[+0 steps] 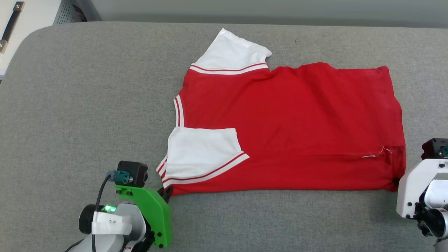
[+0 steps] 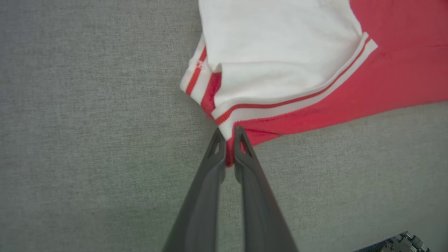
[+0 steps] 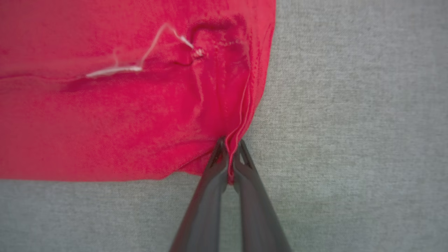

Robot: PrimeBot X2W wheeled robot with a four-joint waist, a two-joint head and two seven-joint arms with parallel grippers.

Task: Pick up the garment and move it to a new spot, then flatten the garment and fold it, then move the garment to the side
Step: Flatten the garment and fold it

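— Cloth this thin will sag and slide, so where do we hold the garment (image 1: 290,129)?
— By its two near corners, as we have it now. Our left gripper (image 2: 229,134) is clenched on the red corner just below the striped sleeve trim (image 2: 280,105). Our right gripper (image 3: 231,145) pinches the doubled hem corner (image 3: 241,115).
— And the rest?
— It's spread flat on the grey surface (image 1: 87,105), beyond both sets of fingertips. We judge it light and limp, so we should lift both ends together or it bunches.

The garment (image 1: 297,133) lies on a grey, perhaps padded, surface (image 1: 87,105).
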